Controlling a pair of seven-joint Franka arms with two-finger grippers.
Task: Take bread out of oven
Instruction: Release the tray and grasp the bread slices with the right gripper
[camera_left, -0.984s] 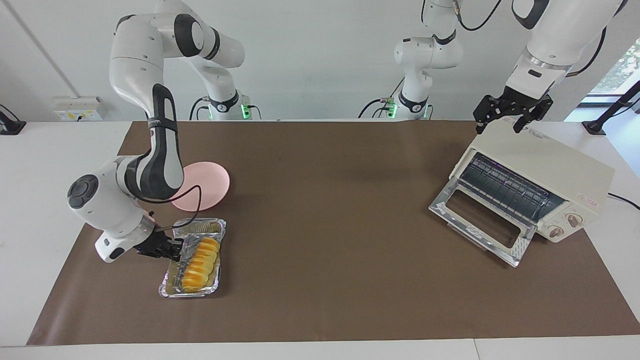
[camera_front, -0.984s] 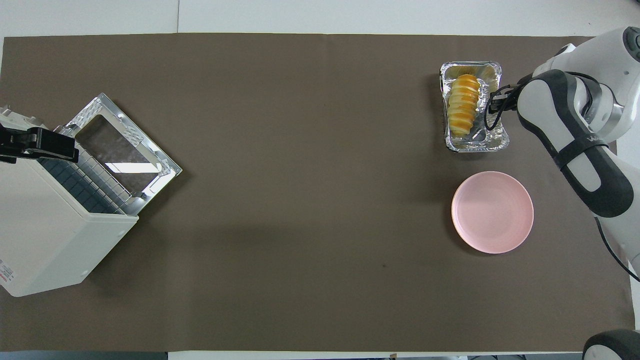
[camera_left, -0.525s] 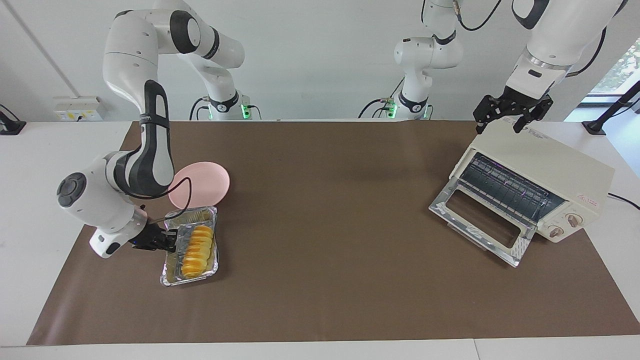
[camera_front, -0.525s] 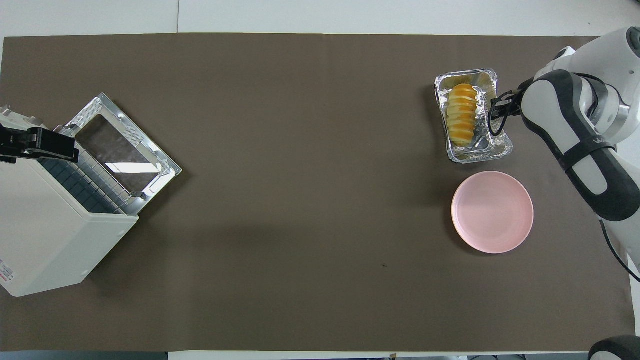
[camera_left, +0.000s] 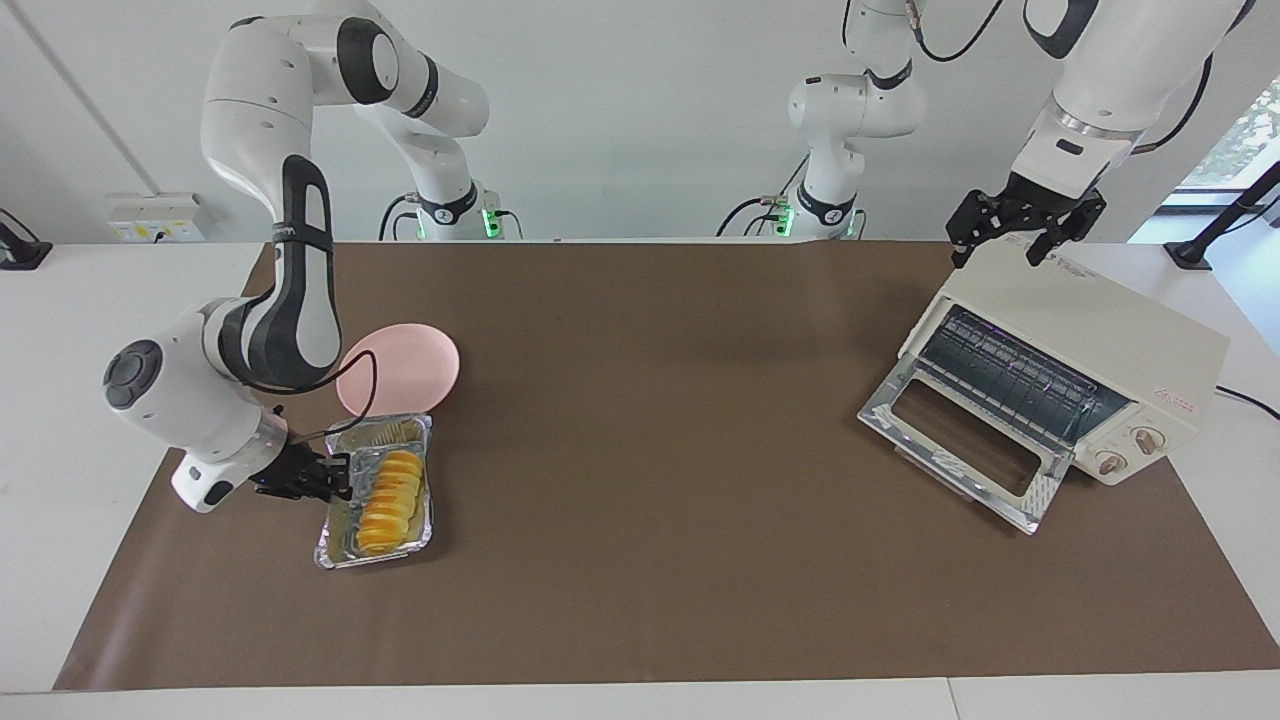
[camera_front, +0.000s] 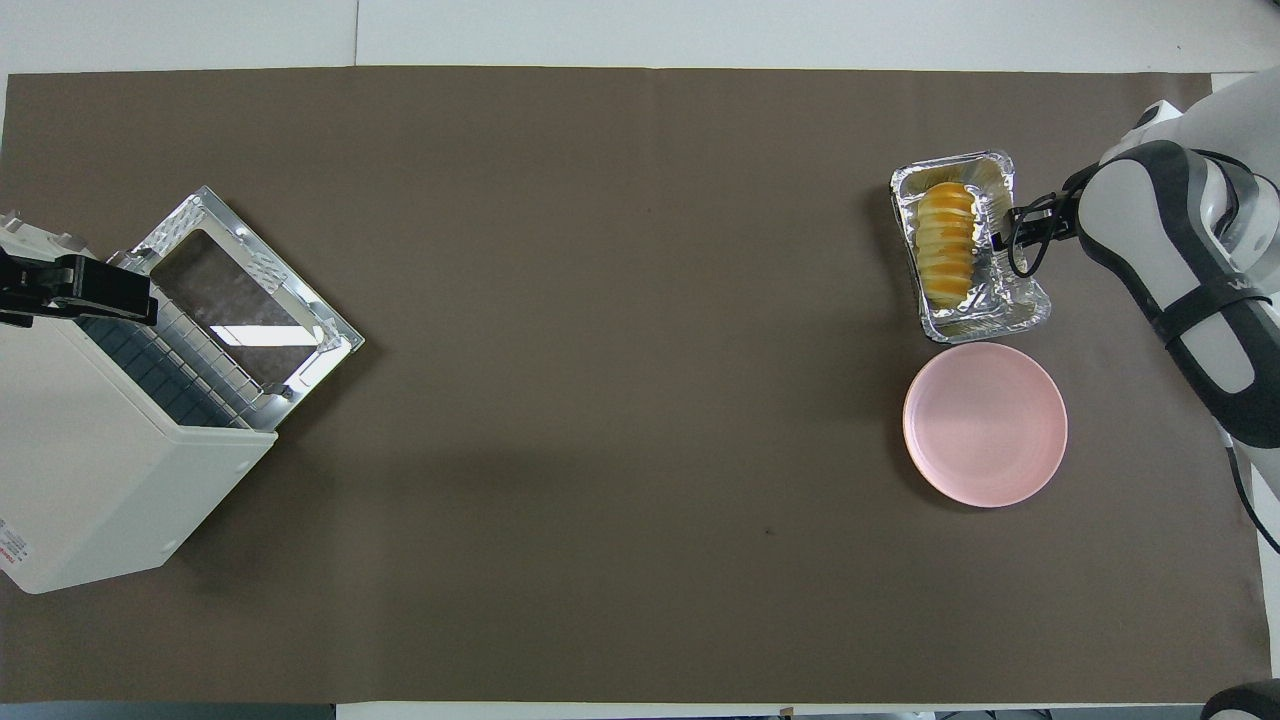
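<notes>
Bread (camera_left: 392, 489) lies in the foil tray (camera_left: 335, 548), out of the oven (camera_left: 1075, 370), beside the pink plate (camera_left: 415, 365).

Facing view, left to right: the right gripper (camera_left: 338, 478) sits at the tray's long rim at the right arm's end of the table; whether its fingertips pinch the foil cannot be told. The oven stands at the left arm's end, door (camera_left: 960, 450) down, with the left gripper (camera_left: 1012, 232), fingers spread, waiting over its top rear edge. Risk: thin foil may buckle or tear under a rim pinch, or the tray may tip against the plate and roll the loaf out. The facing view shows the oven's knobs; the overhead view shows the tray rim nearly touching the plate.
</notes>
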